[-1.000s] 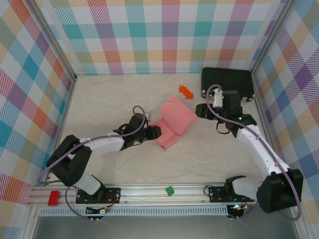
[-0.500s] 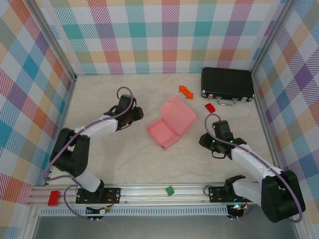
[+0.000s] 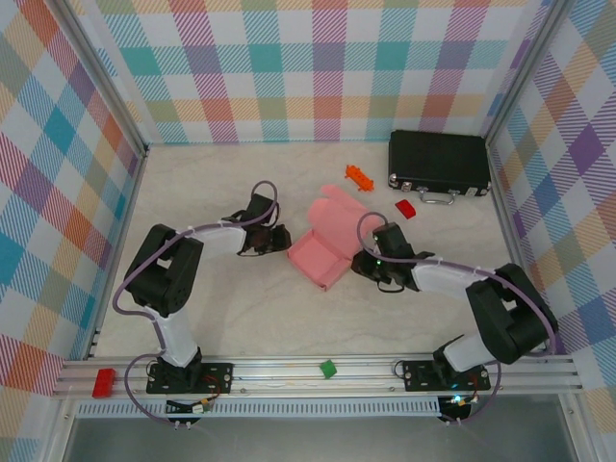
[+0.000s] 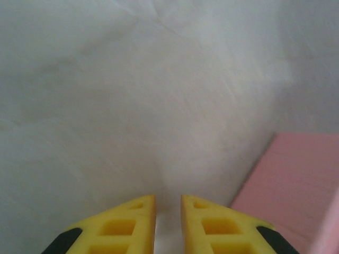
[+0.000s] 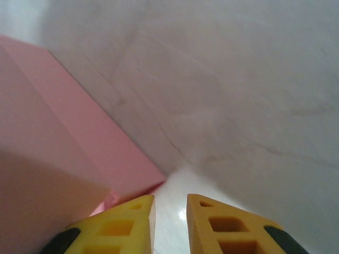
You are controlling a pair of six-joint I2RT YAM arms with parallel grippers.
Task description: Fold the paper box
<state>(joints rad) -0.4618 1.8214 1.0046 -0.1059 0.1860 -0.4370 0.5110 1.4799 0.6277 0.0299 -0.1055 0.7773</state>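
**ITEM: PAPER BOX, HALF-FOLDED, WITH TWO GRIPPERS ALONGSIDE**

**Left gripper** (image 3: 280,241): Low over the table, just left of the box and pointing at its left corner. In the wrist view the yellow fingers (image 4: 122,225) stand narrowly apart. The slim gap holds nothing and bare table shows through it. The box's pink wall lies to the right of the tips, clear of them.

**Right gripper** (image 3: 365,266): Low at the box's near-right side, pointing at it. Its fingers (image 5: 119,225) are likewise a narrow slot apart, with nothing clamped. In the wrist view the left finger sits right at the foot of the pink wall. Whether it touches cannot be told.

**Box** (image 3: 319,258): Pink thin card, the task piece. It rests on the table between the two grippers, set cornerwise to the table's edges. The tray is formed and stands open. The lid flap leans back from the tray's far-right side, not closed.

**Table** (image 3: 212,308): Pale, marbled surface under the box.

**Red bit** (image 3: 405,207): Small, flat on the table, right of the box and apart from it.

**Orange piece** (image 3: 358,176): Small and ridged, just beyond the box's lid.

**Case** (image 3: 438,161): Black and hard with a handle, well beyond and right of the box, past the red bit.

**Green bit** (image 3: 328,368): On the rail, well nearer than the box.
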